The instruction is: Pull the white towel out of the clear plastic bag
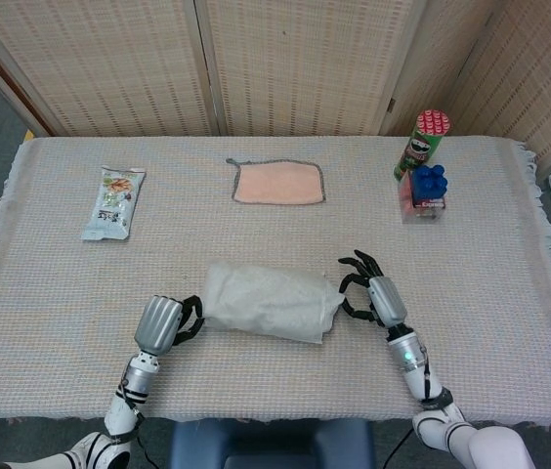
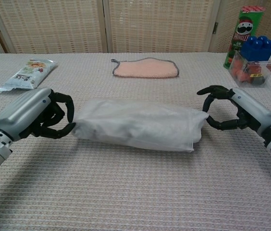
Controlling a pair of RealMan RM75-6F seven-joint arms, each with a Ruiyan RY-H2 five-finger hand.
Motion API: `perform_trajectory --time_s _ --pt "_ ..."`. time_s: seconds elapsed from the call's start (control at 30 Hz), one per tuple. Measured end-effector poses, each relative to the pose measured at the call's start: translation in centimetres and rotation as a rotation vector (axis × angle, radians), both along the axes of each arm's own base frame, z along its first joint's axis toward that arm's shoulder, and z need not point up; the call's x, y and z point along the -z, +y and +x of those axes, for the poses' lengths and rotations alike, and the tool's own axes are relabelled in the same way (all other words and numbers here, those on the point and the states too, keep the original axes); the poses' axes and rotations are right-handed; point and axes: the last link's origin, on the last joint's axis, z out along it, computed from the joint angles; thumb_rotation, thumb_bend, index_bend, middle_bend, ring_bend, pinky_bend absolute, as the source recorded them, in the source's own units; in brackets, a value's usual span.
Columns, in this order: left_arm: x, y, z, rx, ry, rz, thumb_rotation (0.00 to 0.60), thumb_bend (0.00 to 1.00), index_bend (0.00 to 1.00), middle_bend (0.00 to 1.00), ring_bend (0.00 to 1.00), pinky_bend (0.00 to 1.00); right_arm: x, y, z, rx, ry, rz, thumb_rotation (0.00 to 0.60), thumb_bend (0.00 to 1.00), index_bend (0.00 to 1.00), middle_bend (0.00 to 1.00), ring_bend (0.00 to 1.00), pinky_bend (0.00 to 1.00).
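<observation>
The left hand (image 2: 34,113) grips the left end of the clear plastic bag (image 2: 138,124); the right hand (image 2: 231,113) pinches its right corner. The white towel (image 1: 266,298) sits inside, mid-tabletop (image 1: 471,283). Beyond lies a pink cloth (image 1: 278,183).

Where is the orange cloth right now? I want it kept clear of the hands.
In the head view the flat orange cloth with grey edging lies centre-far on the table, beyond the clear plastic bag.
</observation>
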Motion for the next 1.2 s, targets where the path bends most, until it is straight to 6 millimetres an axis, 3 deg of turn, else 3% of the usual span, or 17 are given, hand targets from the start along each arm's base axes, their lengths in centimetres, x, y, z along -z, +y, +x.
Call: perform_trajectory --time_s 0.3,0.67,0.83,0.93,1.03,1.1,1.2 --pt "-1.3 0.9 -1.8 -0.015 0.053 0.042 0.6 0.63 0.75 1.0 1.0 1.0 -3.9 -0.1 -2.4 0.002 0.061 -0.07 0.6 0.62 0.82 0.19 0.0 0.0" --pt "-6.1 2.9 -7.4 -0.095 0.162 0.148 0.6 0.63 0.75 1.0 1.0 1.0 -12.3 0.3 -6.4 0.036 0.219 -0.215 0.6 0.62 0.82 0.19 0.0 0.0" --pt "-8.4 2.4 -9.7 -0.128 0.178 0.184 0.6 0.63 0.76 1.0 1.0 1.0 -15.9 0.6 -8.3 0.102 0.28 -0.279 0.6 0.62 0.82 0.19 0.0 0.0" --pt "-9.1 1.6 -10.6 -0.138 0.18 0.183 0.6 0.63 0.75 1.0 1.0 1.0 -17.0 0.8 -9.3 0.148 0.299 -0.295 0.6 0.63 0.81 0.19 0.0 0.0" --pt "-9.0 1.0 -10.8 -0.135 0.178 0.159 0.6 0.55 0.61 1.0 1.0 1.0 -17.2 1.0 -9.8 0.17 0.304 -0.273 0.6 0.58 0.66 0.14 0.0 0.0" --pt "-9.0 0.8 -10.6 -0.132 0.172 0.145 0.6 0.38 0.46 1.0 1.0 1.0 -17.2 1.1 -10.0 0.175 0.31 -0.247 0.6 0.48 0.38 0.05 0.0 0.0" --pt "-9.0 0.4 -10.2 -0.129 0.157 0.114 0.6 0.21 0.26 1.0 0.99 1.0 -17.3 1.5 -10.4 0.184 0.33 -0.192 0.6 0.33 0.02 0.0 0.0 0.0"
